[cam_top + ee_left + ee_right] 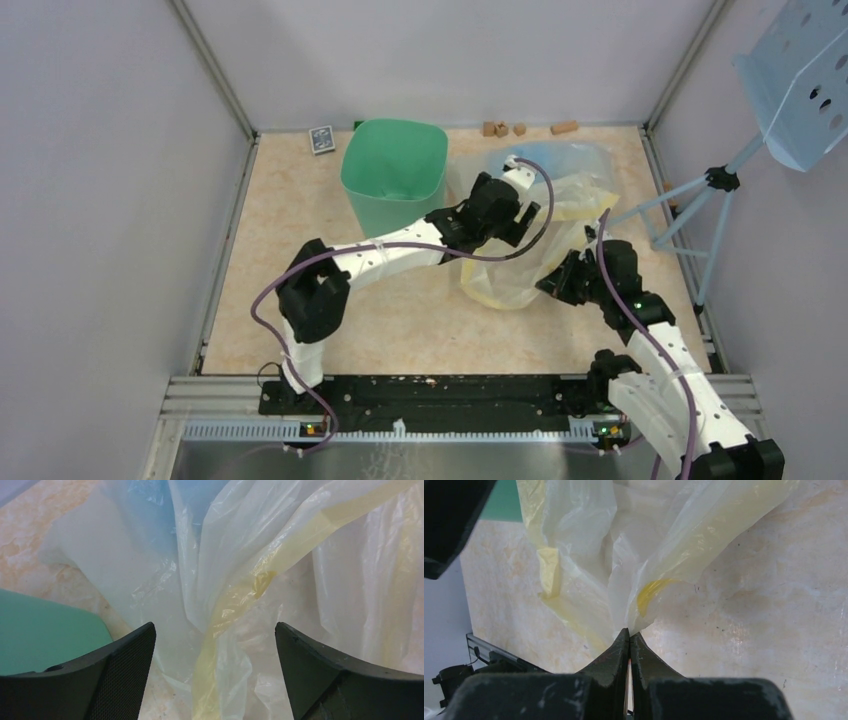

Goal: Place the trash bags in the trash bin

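Left gripper is out just right of the mint-green trash bin, poised over the heap of plastic. Its jaws are spread wide, with nothing between them but loose film. On the left wrist camera the two dark fingers frame a crumpled fold of the clear yellow-banded bag, and a corner of the bin sits beside the left finger.

The blue trash bag is the one to watch. It shows only as a pale blue tint past the fingertips, on the far side of the gripper, veiled by the clear plastic. It is not inside the jaws. From above, the same blue patch lies to the right of the bin, at the far end of the clear bag. Whether it lies inside or under that bag, I cannot tell.

Right gripper is further right of the bin and nearer the arm bases, down at the near edge of the clear bag. Its jaws are pinched tight on a gathered fold of that bag, right by the yellow band, as its wrist camera shows. The blue bag is nowhere in that view.

The bin stands upright on the beige table. Just left of the bin's far rim lies a small blue card box, with wooden blocks to the right of that rim.
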